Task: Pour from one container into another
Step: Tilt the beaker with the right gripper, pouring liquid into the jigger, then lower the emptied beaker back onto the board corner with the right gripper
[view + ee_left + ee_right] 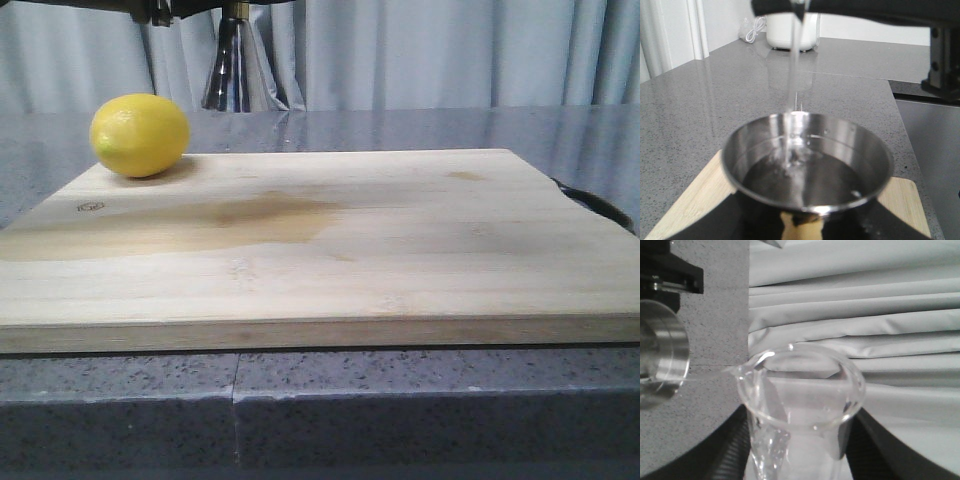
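A grey speckled stone counter (420,400) carries a pale wooden board (330,250), with grey curtains (450,50) behind.

In the front view, a lemon (140,134) rests on the board's far corner at 10 o'clock. Beyond it, at 12 o'clock, the lower cone of the steel jigger (232,72) hangs above the counter, its brass band at the top edge.

Left wrist view: the jigger's (807,165) open cup faces the camera. The left gripper (800,225) is closed on the jigger below the cup; the fingers (700,227) appear only as dark shapes at either side. Clear liquid pools in the cup. A thin stream (792,85) falls into it from 12 o'clock. A white appliance (790,30) stands far back on the counter.

Right wrist view: the glass beaker (800,405) is clamped in the right gripper (797,460), dark fingers (725,450) pressing both sides. The beaker is tipped on its side, spout toward 9 o'clock, where the jigger's rim (665,355) sits just beside it.
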Robot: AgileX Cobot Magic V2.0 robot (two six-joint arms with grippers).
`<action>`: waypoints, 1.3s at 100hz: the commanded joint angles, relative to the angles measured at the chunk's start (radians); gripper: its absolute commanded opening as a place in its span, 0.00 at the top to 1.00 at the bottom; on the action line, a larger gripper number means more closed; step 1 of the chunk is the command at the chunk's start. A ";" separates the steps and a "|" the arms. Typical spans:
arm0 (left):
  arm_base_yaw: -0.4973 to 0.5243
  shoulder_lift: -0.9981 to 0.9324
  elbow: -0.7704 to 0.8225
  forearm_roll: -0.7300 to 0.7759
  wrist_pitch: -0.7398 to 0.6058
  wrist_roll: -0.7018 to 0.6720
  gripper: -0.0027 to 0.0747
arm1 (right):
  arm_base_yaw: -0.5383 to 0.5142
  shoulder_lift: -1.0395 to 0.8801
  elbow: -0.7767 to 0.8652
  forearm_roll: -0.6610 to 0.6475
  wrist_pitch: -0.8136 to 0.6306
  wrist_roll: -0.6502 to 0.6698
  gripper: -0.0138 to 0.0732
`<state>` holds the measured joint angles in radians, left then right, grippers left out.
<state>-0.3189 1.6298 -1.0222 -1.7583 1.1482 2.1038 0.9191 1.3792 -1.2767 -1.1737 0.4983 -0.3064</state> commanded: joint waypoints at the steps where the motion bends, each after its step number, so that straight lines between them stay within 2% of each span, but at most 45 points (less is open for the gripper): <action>1: -0.009 -0.044 -0.030 -0.085 0.053 0.001 0.66 | 0.002 -0.029 -0.040 -0.003 -0.007 0.049 0.49; 25: -0.009 -0.044 -0.030 -0.085 0.053 0.001 0.66 | -0.043 -0.065 -0.040 0.004 -0.017 0.403 0.49; 40: -0.009 -0.044 -0.030 -0.085 0.053 0.001 0.66 | -0.133 -0.124 -0.040 0.104 -0.055 0.610 0.49; 51: -0.009 -0.044 -0.030 -0.085 0.053 0.001 0.66 | -0.239 -0.171 -0.014 0.223 -0.114 0.643 0.49; 70: -0.009 -0.044 -0.030 -0.085 0.053 0.001 0.66 | -0.441 -0.248 0.127 0.330 -0.296 0.750 0.49; 98: -0.009 -0.044 -0.030 -0.085 0.053 0.001 0.66 | -0.684 -0.279 0.385 0.341 -0.648 0.922 0.49; 116: -0.009 -0.044 -0.030 -0.085 0.053 0.001 0.66 | -0.788 -0.265 0.531 0.352 -0.881 0.927 0.49; 130: -0.009 -0.044 -0.030 -0.085 0.053 0.001 0.66 | -0.843 -0.225 0.592 0.345 -0.998 0.925 0.49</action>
<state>-0.3189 1.6298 -1.0222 -1.7566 1.1482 2.1038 0.1047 1.1485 -0.6863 -0.8316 -0.3502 0.6175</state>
